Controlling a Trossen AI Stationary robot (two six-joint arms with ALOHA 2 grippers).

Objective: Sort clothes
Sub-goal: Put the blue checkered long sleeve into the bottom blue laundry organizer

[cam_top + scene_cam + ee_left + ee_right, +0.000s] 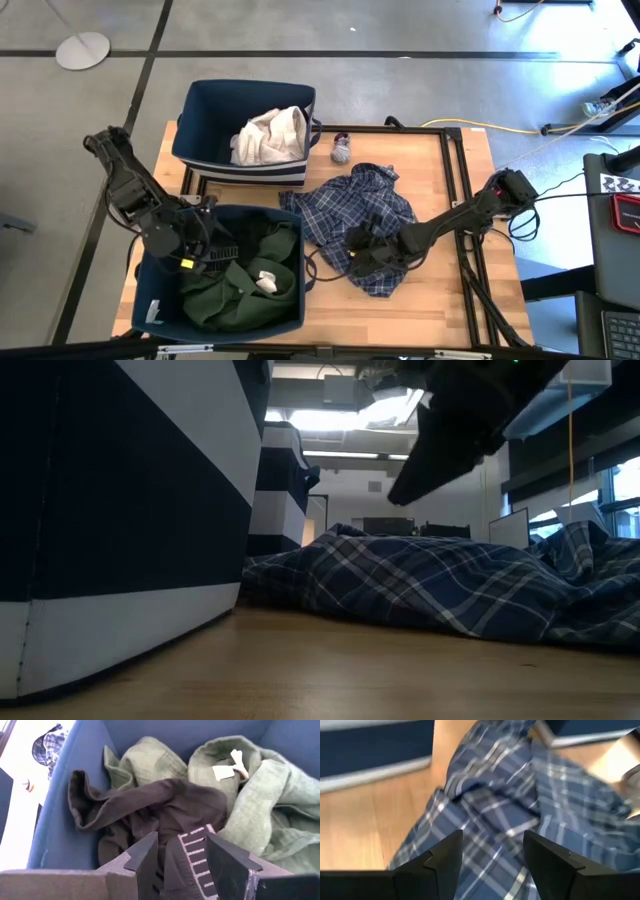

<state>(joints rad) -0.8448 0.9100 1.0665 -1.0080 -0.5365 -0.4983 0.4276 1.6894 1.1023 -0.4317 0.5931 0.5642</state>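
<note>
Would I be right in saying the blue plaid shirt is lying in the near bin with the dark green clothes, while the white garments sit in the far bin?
Not quite. The blue plaid shirt lies on the table, beside the near bin, as the high view shows. The dark green clothes are in that bin, and the white garments are in the far bin.

In the high view we see the left arm bent at the left of the frame, its left gripper [200, 250] at lower left, jaws apart. The right arm reaches from the right; its right gripper [362, 255] sits at lower centre, jaws apart.
</note>
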